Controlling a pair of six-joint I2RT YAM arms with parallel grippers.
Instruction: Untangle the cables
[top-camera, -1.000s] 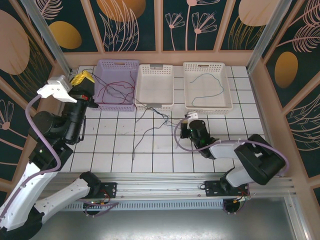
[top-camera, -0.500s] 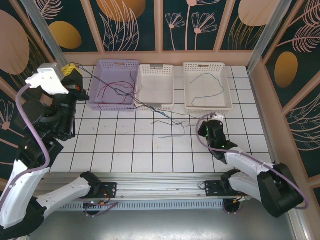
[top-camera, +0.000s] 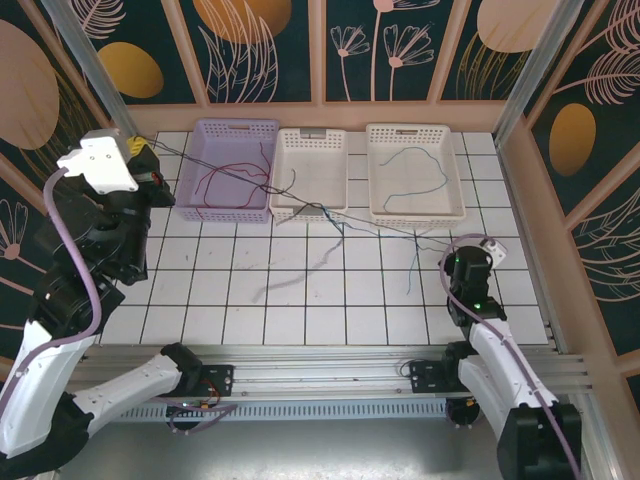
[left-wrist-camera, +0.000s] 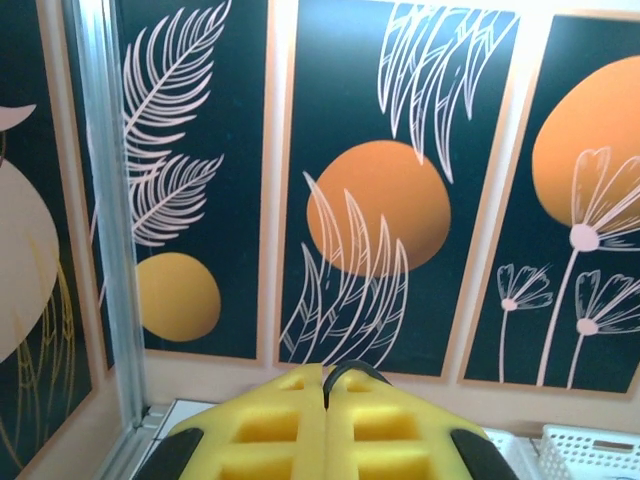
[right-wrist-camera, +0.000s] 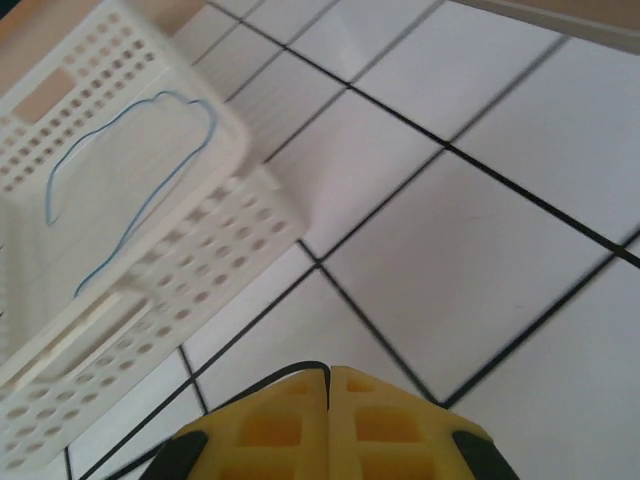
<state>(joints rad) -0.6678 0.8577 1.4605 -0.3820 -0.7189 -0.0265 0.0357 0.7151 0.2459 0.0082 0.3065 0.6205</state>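
Found left gripper (left-wrist-camera: 327, 378) at 10 o'clock of the bench (top-camera: 240, 300) and right gripper (right-wrist-camera: 328, 378) at 4 o'clock. Saw pads pressed together on each, pinching an end of the dark cable (top-camera: 398, 233). Traced its long axis taut from 10 to 4 o'clock, through a knot (top-camera: 322, 212) just beside the middle basket (top-camera: 312, 160) (loose strands dangling below, blurred). Judged the risks as follows: cinching the knot by pulling harder, dragging the lilac basket (top-camera: 232, 130) where the line crosses it, or slipping from either pinch.
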